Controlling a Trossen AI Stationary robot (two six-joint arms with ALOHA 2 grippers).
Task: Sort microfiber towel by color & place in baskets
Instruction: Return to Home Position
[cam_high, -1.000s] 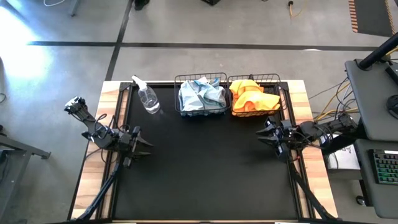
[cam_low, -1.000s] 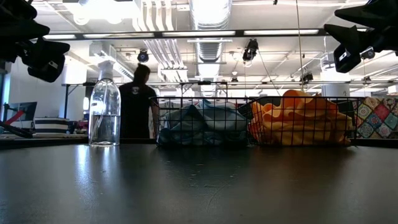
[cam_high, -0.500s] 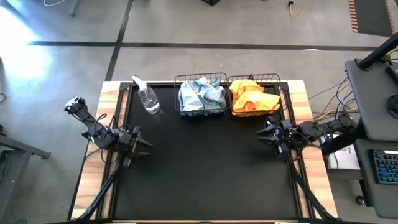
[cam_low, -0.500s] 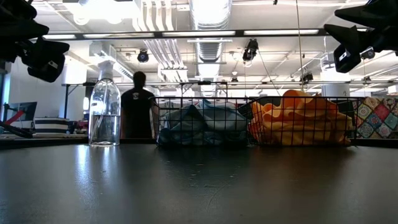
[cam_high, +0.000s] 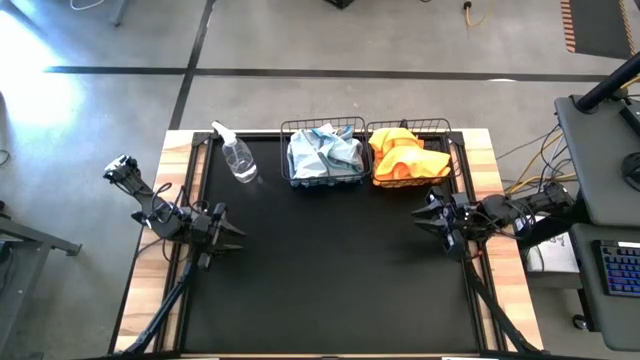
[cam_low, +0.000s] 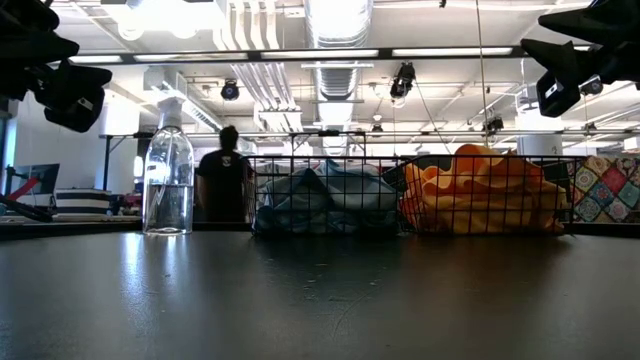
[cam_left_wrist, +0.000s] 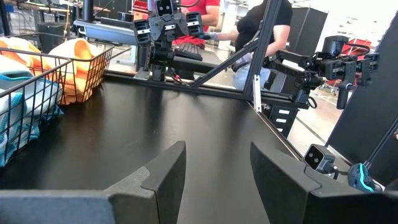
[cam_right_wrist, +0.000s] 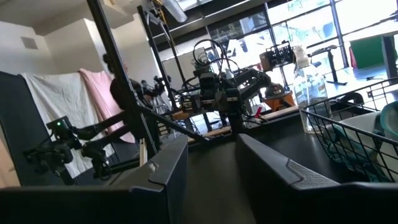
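Two black wire-mesh baskets stand side by side at the table's far edge. The left basket (cam_high: 322, 155) (cam_low: 325, 196) holds the pale blue-grey towels (cam_high: 325, 150); the right basket (cam_high: 410, 152) (cam_low: 487, 195) holds the bright orange towels (cam_high: 405, 158). My left gripper (cam_high: 238, 235) (cam_left_wrist: 217, 163) hovers open above the table's left side. My right gripper (cam_high: 418, 216) (cam_right_wrist: 211, 152) hovers open above the right side, near the orange basket. Both are empty.
A clear plastic spray bottle (cam_high: 236, 155) (cam_low: 168, 180) stands upright at the far left, beside the blue-grey basket. The black table top (cam_high: 330, 270) lies bare between and in front of the arms. A person (cam_low: 224, 180) stands in the room beyond the table.
Both arms have kept still, and so have the towels and baskets. Only the person in the room behind has shifted.
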